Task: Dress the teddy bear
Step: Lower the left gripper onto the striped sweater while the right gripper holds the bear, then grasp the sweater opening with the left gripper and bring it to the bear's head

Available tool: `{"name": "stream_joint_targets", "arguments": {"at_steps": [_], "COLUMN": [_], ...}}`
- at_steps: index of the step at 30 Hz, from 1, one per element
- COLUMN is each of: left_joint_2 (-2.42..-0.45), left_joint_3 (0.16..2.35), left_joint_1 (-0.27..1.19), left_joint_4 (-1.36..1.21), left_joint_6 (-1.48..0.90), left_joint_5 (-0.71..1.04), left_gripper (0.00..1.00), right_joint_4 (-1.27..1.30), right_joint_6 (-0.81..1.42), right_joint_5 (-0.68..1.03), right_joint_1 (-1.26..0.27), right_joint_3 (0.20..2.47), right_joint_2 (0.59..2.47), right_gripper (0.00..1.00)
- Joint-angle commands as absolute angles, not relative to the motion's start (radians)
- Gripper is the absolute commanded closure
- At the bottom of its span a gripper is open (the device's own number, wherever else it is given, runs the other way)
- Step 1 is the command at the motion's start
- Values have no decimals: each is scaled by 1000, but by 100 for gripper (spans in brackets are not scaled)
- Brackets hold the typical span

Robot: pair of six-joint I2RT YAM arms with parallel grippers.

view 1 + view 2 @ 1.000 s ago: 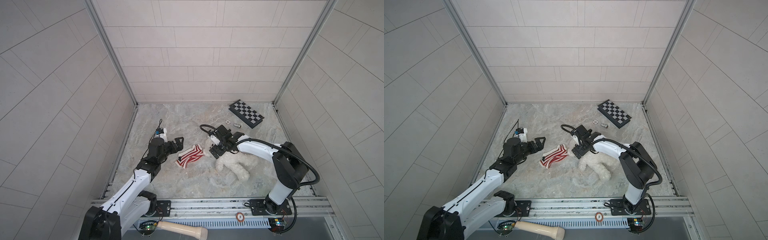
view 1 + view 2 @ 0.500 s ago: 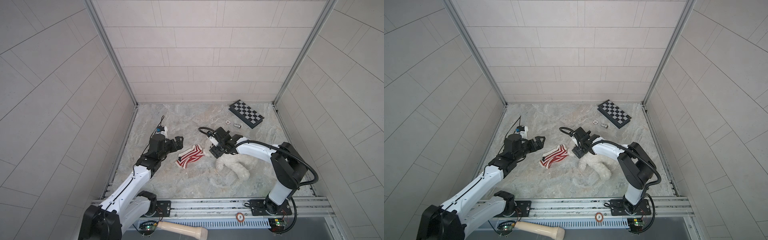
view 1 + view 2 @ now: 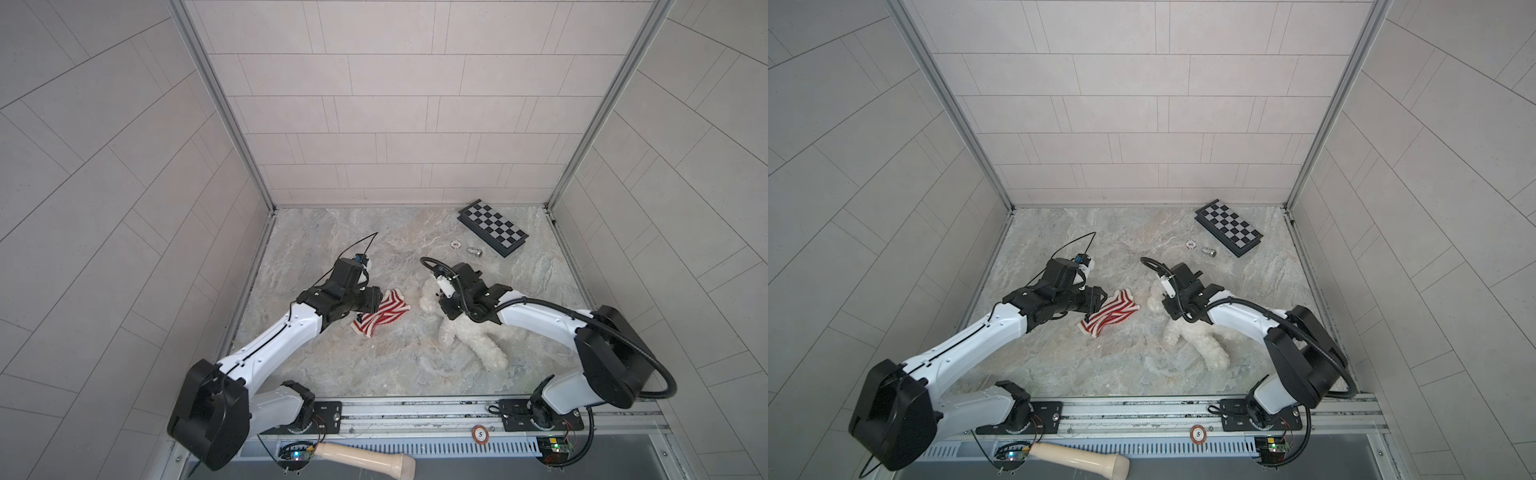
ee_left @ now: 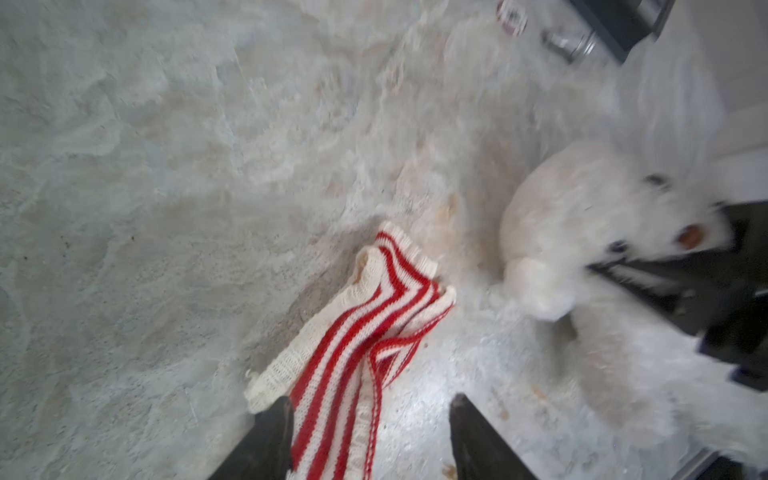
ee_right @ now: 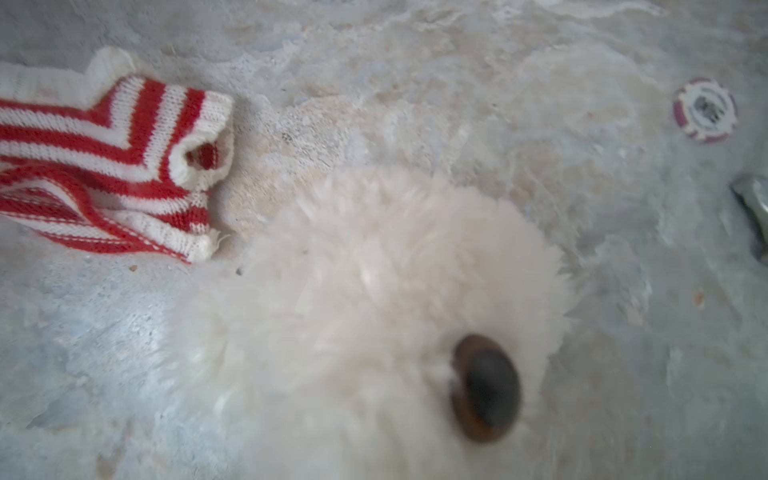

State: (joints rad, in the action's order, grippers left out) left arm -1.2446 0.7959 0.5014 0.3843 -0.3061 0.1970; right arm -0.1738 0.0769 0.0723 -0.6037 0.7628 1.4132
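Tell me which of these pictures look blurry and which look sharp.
Both top views: sharp, evenly lit, slightly bowed at the edges. Left wrist view: teddy bear smeared, striped garment crisper. Right wrist view: bear too close and out of focus, poker chip fuzzy too.

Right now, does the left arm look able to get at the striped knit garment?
Probably yes: the left tool straddles one end of the striped knit garment, with nothing in the way.
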Motion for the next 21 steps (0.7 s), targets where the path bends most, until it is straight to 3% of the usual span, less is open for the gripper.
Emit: {"name": "stream_joint_targets", "arguments": {"at_steps": [1, 6, 9, 17, 21], "left_joint_2": [-1327, -1477, -1559, -1650, -1662], "left_joint_3": [872, 940, 983, 1019, 1020], "left_joint_1": [562, 607, 610, 657, 660], "left_joint_4": [486, 522, 543, 615, 614], "left_joint_6": [-238, -187, -169, -176, -177], "left_joint_5": [190, 111, 116, 46, 2], "left_gripper": [44, 45, 50, 57, 66], "right_joint_4": [-66, -73, -80, -52, -23], "right_joint_6": [119, 129, 130, 127, 126], "right_joint_5": [111, 141, 166, 221, 228], "right_joint_1": [-606, -588, -587, -586, -585], "right_joint_3": [685, 638, 625, 560, 538], "right_joint_2": [1294, 1176, 1145, 1104, 1089], "right_gripper": [94, 100, 100, 100, 100]}}
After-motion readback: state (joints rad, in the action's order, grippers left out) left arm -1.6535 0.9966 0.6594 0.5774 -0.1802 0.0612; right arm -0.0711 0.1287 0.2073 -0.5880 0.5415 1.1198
